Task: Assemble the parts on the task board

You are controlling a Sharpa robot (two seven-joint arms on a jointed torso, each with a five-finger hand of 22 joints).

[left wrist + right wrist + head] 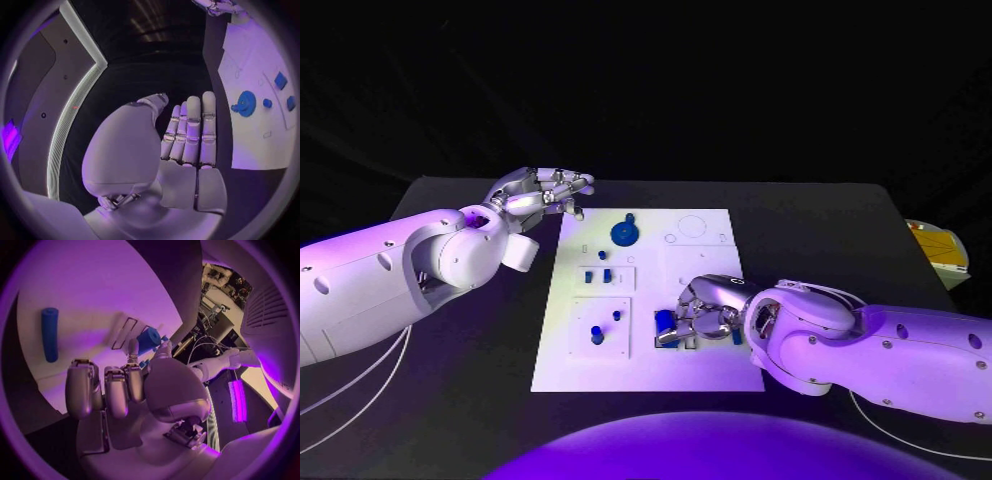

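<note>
Nearest to the robot, the right silver hand (704, 312) lies low over the near right part of the white rectangular task board (711, 370). Its fingers are curled down and close together around small blue pieces there. In the right wrist view the fingers (119, 385) bend toward a short blue cylinder part (149, 339) that stands just at the fingertips, near a thin rectangular outline on the board. I cannot tell if the hand really clamps this part or only touches it. A long blue rod part (49, 334) lies flat on the board, right beside this hand.

On the near left part of the board a small blue peg (597, 333) stands inside a square outlined field. A little further, two small blue pieces (597, 276) sit in a smaller field.

Further again, near the far middle of the board, lies a round blue disc part with a small knob (626, 234); the left wrist view shows it too (245, 103).

Farthest, the left silver hand (538, 195) hangs above the black table (473, 330), just beside the far left corner of the board. Its fingers (190, 130) are straight, side by side, and hold nothing.

At the right edge of the table stands a yellow object (939, 248).
</note>
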